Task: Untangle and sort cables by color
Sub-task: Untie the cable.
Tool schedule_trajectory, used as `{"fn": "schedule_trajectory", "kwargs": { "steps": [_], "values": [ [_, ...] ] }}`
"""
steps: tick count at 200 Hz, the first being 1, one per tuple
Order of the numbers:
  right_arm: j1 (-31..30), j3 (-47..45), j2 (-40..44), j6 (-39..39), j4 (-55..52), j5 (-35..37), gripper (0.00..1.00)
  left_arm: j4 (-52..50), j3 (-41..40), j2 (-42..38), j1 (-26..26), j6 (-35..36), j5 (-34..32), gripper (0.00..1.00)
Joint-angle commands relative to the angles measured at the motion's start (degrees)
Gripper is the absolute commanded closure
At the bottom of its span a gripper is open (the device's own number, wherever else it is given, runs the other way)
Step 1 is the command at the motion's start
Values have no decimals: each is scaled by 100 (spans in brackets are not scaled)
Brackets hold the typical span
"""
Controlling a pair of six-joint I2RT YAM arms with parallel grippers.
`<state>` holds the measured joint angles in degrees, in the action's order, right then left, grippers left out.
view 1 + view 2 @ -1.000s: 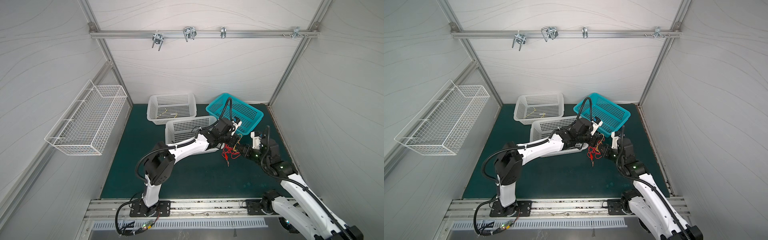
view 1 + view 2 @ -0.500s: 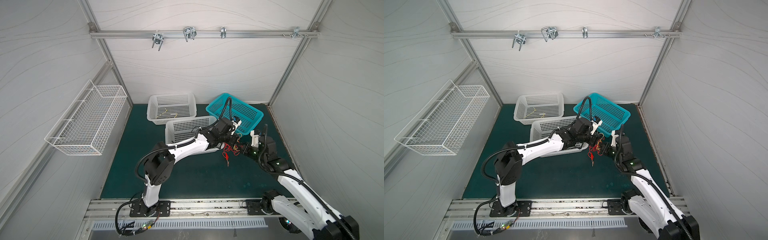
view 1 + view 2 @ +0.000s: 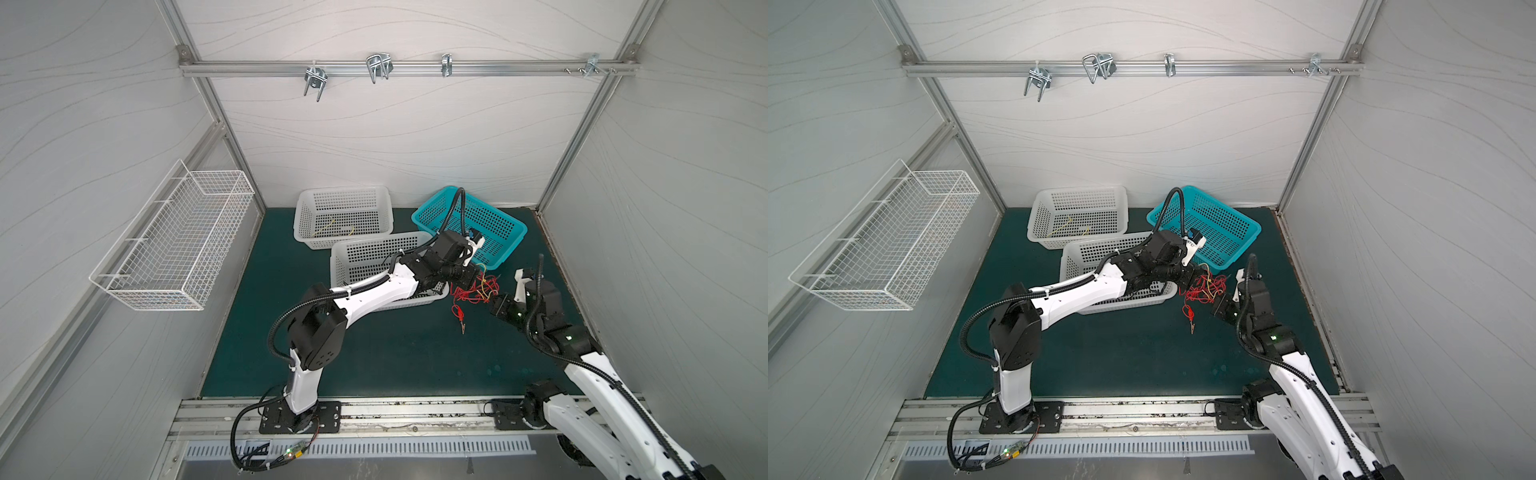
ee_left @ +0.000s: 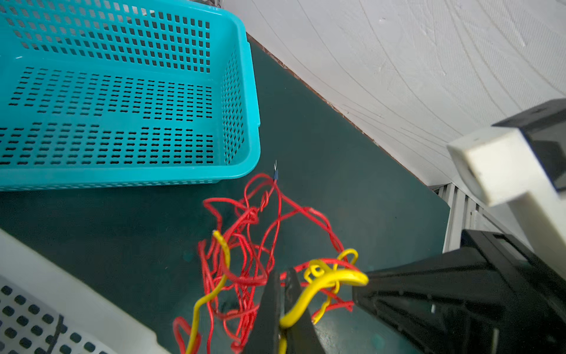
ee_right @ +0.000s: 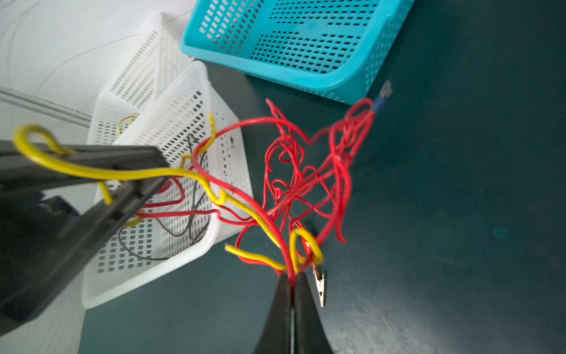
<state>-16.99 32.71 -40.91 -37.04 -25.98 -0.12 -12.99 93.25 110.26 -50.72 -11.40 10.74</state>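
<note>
The left gripper (image 4: pixel 283 309) is clamping a thin yellow cable (image 4: pixel 332 278) between fully closed black jaws, and the frame edge is cutting off the jaw roots in the left wrist view. The right gripper (image 5: pixel 292 285) is likewise standing closed, pinching the tangled bundle of thin red cables (image 5: pixel 341 171) where one red strand and a yellow loop are entering the tips together. Which of the two is actually being clamped cannot be told. The bundle is hanging between the two grippers over the dark green mat (image 3: pixel 395 353), just beside the teal perforated plastic basket (image 3: pixel 490 208) and the nearer white perforated plastic basket (image 3: pixel 374 243). A small metal alligator clip (image 3: pixel 461 328) is dangling below the bundle, and contact with the mat cannot be judged. In both top views the jaw tips are appearing too small and too covered by wire to read. The left arm (image 3: pixel 374 291) is covering the near corner of that white basket, where thin black cables (image 5: pixel 193 202) are lying.
</note>
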Motion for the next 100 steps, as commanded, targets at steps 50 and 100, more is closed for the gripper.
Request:
{"fn": "schedule_trajectory", "kwargs": {
  "steps": [50, 100],
  "values": [
    [1401, -123, 311, 533, -1459, 196, 100, 209, 370, -441, 575, -565, 105, 100],
    [1691, -180, 99, 450, -1142, 3, 100, 574, 143, -576, 642, -402, 1100, 100]
  ]
}}
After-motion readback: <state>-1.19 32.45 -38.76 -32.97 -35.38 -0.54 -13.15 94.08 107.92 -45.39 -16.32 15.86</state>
